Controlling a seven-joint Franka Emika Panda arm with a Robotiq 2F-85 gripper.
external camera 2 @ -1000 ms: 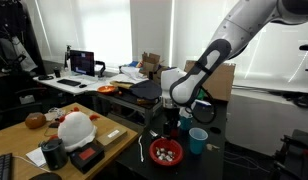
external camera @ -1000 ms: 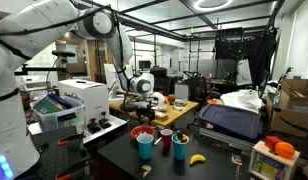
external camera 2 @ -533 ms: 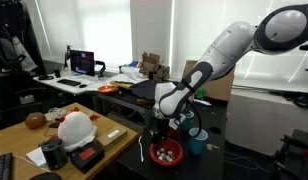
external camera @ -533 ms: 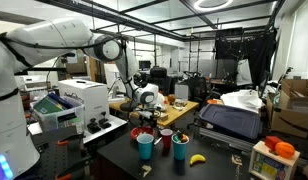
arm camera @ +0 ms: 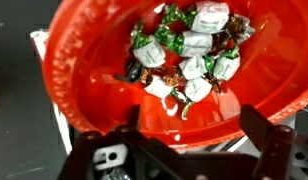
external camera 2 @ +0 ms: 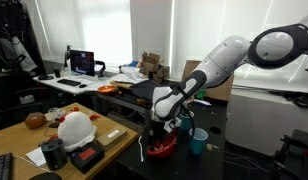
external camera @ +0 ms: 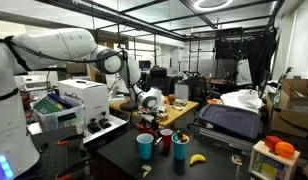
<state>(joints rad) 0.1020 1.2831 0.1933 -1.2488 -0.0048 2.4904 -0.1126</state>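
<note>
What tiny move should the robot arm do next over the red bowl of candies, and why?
Probably ease straight up, off the rim of the bowl. The jaws stand wide open on the rim of the round red plastic bowl, tipping it, holding nothing, with the sweets heaped inside it.

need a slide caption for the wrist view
Open gripper tipping a red bowl of wrapped candies.
</note>
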